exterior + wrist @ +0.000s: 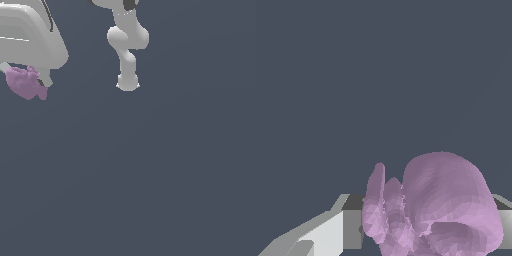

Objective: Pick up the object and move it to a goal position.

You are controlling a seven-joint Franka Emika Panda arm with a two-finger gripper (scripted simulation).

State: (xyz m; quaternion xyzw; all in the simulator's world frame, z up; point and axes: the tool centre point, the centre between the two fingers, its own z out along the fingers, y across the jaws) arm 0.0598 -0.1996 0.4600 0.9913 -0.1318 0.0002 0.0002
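The object (24,84) is a small lumpy mauve blob at the exterior view's upper left, directly under my white gripper (25,74). One finger (46,79) shows at its right side and the other at its left, so the blob sits between them. In the wrist view the object (441,210) looks large and fills the gap between the two grey-white fingers (331,232), touching both. My gripper (423,227) is shut on it. The plain floor gives no shadow, so the object's height above it cannot be told.
The arm's white links and base (127,55) stand at the top middle of the exterior view. All else is a flat dark blue-grey floor (150,175). No goal marker shows in either view.
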